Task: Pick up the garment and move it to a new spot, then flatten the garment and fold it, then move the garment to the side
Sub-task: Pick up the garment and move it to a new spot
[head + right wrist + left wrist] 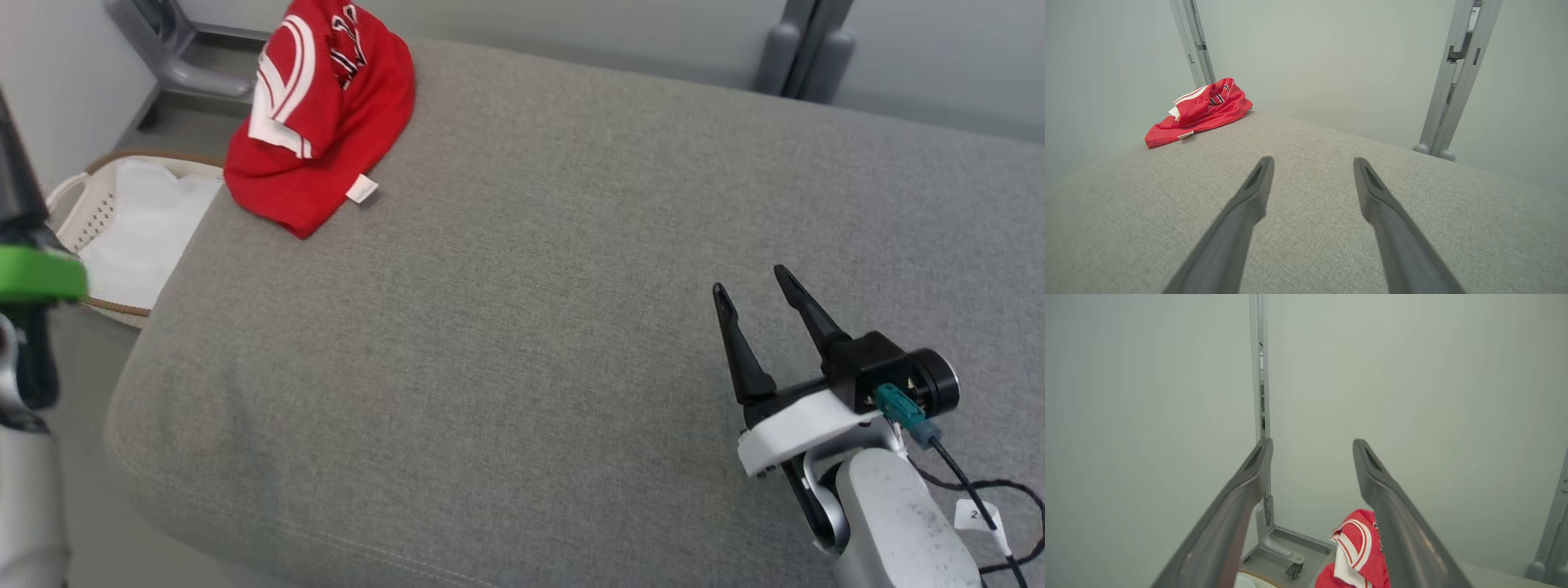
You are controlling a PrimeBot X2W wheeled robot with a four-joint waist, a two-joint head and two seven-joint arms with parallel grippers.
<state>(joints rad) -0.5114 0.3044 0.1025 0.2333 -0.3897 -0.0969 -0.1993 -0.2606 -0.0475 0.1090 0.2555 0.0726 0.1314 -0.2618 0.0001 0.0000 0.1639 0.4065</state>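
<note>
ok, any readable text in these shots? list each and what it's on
"2": start of the print on the white cable label; the rest is too small to read.
Black-and-white lettering on the red garment: crumpled, unreadable.
White tag at the garment's edge: no legible text.

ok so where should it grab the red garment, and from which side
Probably the bunched ridge on top of the red garment, pinched from above by the open left gripper, the nearer one. It lies crumpled in a mound at the far left corner of the grey cushion, hem lying flat.
</note>
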